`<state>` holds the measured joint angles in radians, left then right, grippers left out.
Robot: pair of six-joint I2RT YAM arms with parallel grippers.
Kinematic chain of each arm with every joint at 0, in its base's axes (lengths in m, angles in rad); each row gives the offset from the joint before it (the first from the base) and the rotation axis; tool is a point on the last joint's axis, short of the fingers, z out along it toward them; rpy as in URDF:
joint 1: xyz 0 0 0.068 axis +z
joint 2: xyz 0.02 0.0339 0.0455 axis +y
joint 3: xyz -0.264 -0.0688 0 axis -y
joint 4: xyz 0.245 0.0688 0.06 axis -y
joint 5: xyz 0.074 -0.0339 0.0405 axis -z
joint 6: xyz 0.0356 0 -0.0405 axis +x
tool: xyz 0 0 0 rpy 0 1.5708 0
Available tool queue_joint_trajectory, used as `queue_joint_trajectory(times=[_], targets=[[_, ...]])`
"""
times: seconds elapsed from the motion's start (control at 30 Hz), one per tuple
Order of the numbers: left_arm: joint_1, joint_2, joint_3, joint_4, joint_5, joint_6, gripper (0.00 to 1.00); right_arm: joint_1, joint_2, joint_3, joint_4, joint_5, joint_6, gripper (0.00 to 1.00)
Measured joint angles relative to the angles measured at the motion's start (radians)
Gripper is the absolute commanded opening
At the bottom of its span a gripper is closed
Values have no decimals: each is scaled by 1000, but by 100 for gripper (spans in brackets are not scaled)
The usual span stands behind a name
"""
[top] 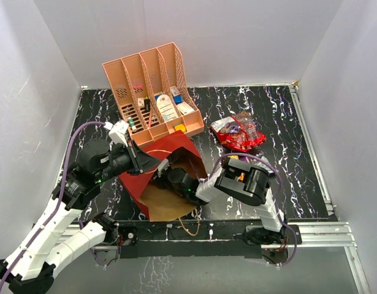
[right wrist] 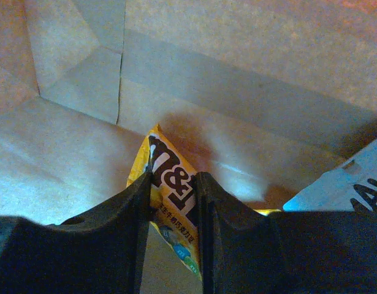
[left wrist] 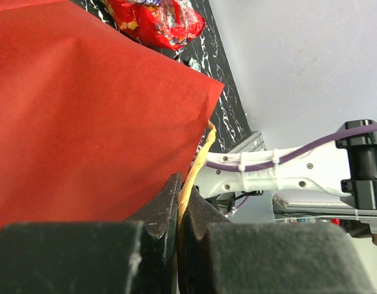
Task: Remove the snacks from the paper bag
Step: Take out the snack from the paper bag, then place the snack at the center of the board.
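Two grips are engaging: your left jaws are pinching the bag's (top: pixel 171 147) cord (left wrist: pixel 197 165), and your right jaws are clamping the yellow pack (right wrist: pixel 173 179) inside the bag. Withdrawing fast is risking snagging the bag or losing the pack.

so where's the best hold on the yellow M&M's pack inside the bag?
Pinch the yellow M&M's pack across its width near the close end, coming straight in through the paper bag mouth. It seems to lie flat on the kraft wall, far end toward a corner fold, so its long edges look most reachable. The right gripper straddles it that way.
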<state>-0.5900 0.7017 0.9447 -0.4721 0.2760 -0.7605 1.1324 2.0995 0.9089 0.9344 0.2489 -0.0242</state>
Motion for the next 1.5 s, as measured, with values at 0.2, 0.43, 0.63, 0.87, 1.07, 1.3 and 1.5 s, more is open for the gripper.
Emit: queue_joint_trajectory(times=[0.2,0.43,0.63,0.87,1.07,1.3,1.5], targets=[[0,5,-6,0,-5,-9,0,29,-113,-106,-65,-20,48,22],[0,3,-24,-3,-7,-18,0,97,-269,-234,-134,-58,103,18],[0,-3,-25,-5,-15,-24,0,106,-432,-330,-192,-78,132,17],[0,-3,-54,14,-26,-44,0,144,-687,-410,-294,-183,140,11],[0,10,-95,27,-25,-59,0,145,-933,-414,-446,-223,134,11],[0,47,-95,64,-23,-59,0,145,-1091,-367,-674,-243,103,7],[0,68,-95,72,-23,-55,0,145,-1184,-282,-841,-211,79,7]])
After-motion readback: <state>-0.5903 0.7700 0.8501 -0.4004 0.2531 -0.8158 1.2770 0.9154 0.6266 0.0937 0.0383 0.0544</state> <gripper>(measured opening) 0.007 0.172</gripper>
